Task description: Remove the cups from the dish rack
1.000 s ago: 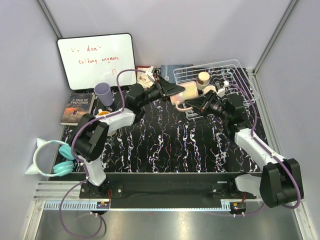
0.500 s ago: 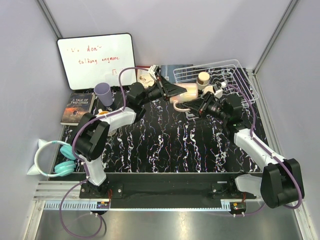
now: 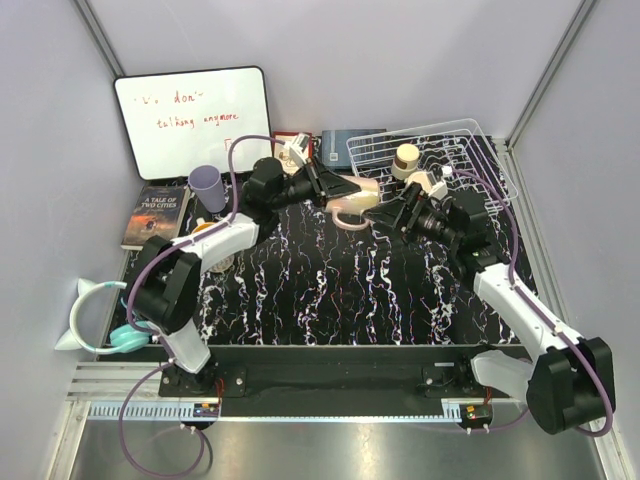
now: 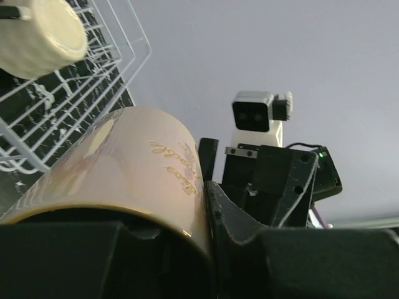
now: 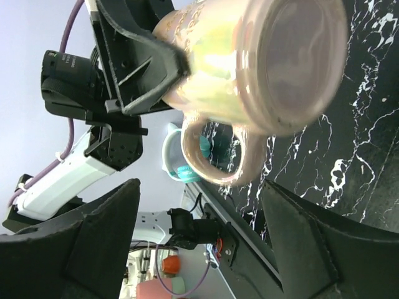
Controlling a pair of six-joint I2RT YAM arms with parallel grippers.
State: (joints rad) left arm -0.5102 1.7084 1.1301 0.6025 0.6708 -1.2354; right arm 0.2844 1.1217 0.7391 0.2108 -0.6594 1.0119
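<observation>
Pale pink translucent handled mug [image 5: 249,68] hangs sideways, pinched at its rim by our left pincer [image 3: 338,185]. We see our right pincer [image 3: 385,213] spread wide, just off its base.

Whiteboard [image 3: 190,120] leaning at back; paperback [image 3: 155,215] below it; teal headphones [image 3: 122,336] front-left.

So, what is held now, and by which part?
The left gripper holds the pink mug by its body near the rim; the right gripper is open and empty.
</observation>
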